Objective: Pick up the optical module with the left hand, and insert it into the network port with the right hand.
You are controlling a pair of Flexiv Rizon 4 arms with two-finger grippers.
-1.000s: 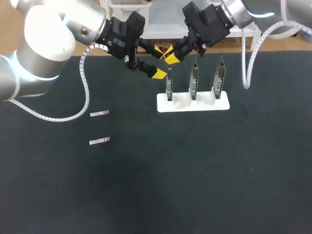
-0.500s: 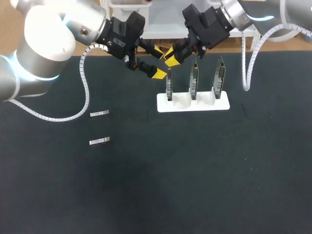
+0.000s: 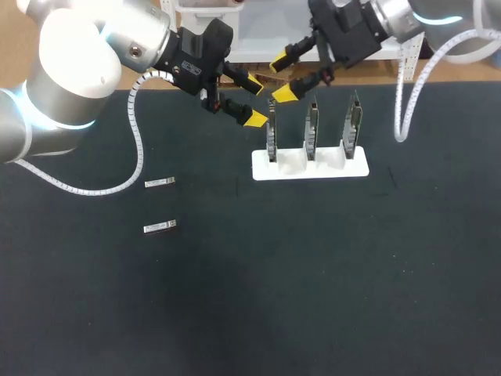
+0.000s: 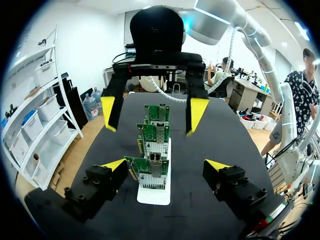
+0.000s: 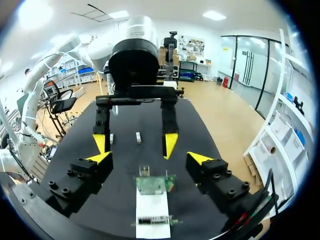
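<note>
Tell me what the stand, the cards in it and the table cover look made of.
Stand: matte white plastic, probably; uniform, no glare. Cards: green circuit board with shiny metal port cages. Table cover: black, matte, felt or rubber mat; weave not visible.

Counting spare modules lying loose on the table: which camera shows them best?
Head view: two modules lie plainly on the table. Right wrist view shows them tiny, far off; left wrist view shows none.

Left pincer (image 3: pixel 252 100), right pincer (image 3: pixel 282 77) (both agape)
</note>
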